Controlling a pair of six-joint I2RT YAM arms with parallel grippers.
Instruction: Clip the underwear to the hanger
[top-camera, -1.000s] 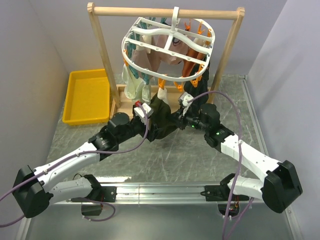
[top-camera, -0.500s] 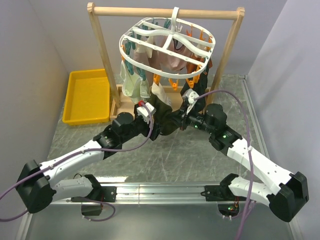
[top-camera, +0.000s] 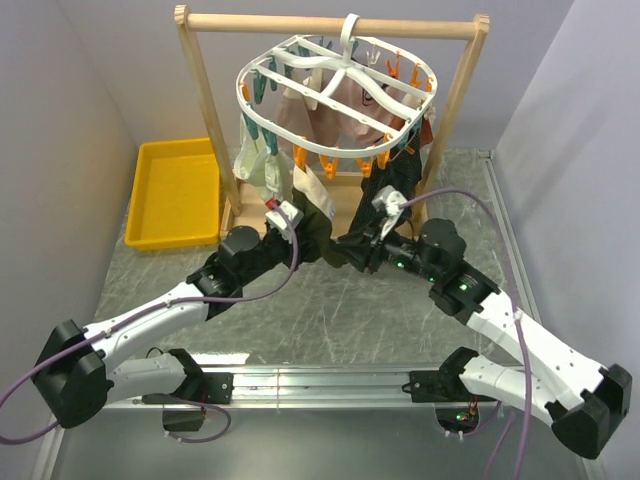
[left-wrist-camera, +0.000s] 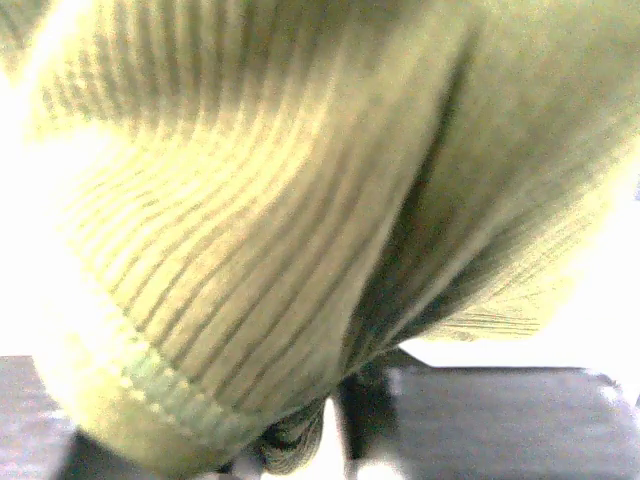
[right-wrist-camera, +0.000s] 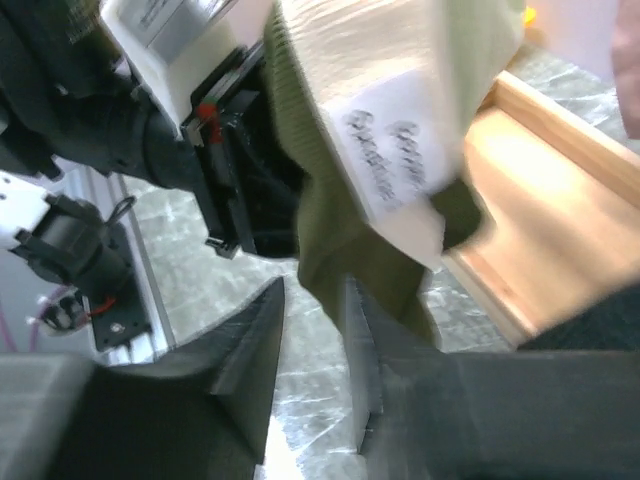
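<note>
The white oval hanger (top-camera: 241, 92) hangs by its hook from the wooden rail, ringed with orange and teal clips. The dark olive underwear (top-camera: 318, 225) droops below its front edge, between my two grippers. My left gripper (top-camera: 298, 232) is pressed into the cloth from the left and looks shut on it. Ribbed olive underwear (left-wrist-camera: 250, 200) fills the left wrist view and partly hides the fingers. My right gripper (right-wrist-camera: 312, 290) stands open, with the underwear (right-wrist-camera: 340, 200) and its white label hanging just past the right finger, nothing between the jaws. The left gripper (right-wrist-camera: 235, 170) shows behind the cloth.
A yellow tray (top-camera: 178, 190) sits at the back left. The wooden rail frame (top-camera: 330, 24) spans the back, its base board (right-wrist-camera: 540, 270) close to my right gripper. A pinkish-beige garment (top-camera: 350, 100) and a black garment (top-camera: 400, 175) hang from the hanger's clips.
The right gripper has opened and risen a little. The left gripper has closed on the underwear. The hanger has swung a little up and left.
</note>
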